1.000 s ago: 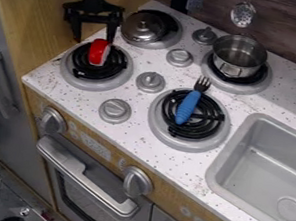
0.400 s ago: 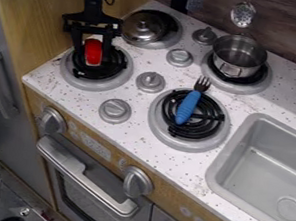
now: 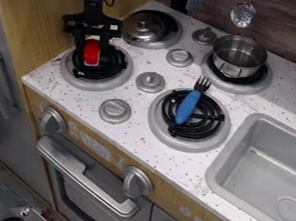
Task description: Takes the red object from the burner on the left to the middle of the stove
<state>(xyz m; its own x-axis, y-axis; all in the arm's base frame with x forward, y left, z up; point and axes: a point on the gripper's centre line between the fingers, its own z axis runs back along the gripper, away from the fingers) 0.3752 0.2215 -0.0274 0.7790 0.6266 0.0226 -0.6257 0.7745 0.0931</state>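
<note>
At the upper left, the black gripper [image 3: 91,57] hangs over the left front burner [image 3: 77,81]. Its two fingers stand close on either side of the red object [image 3: 91,52], shut on it. The object is upright, low over the black coil, and I cannot tell whether it touches the coil. The middle of the stove [image 3: 133,99] is the white speckled surface between the burners, where grey knobs stand.
A metal lid [image 3: 144,27] sits on the back left burner, close behind the gripper. A metal pot [image 3: 239,56] is on the back right burner. A blue-handled fork [image 3: 187,107] lies across the front right burner. The sink [image 3: 265,171] is at the right.
The gripper has come down around the red object and its fingers have drawn closer together. The red object has turned more upright and shifted slightly left.
</note>
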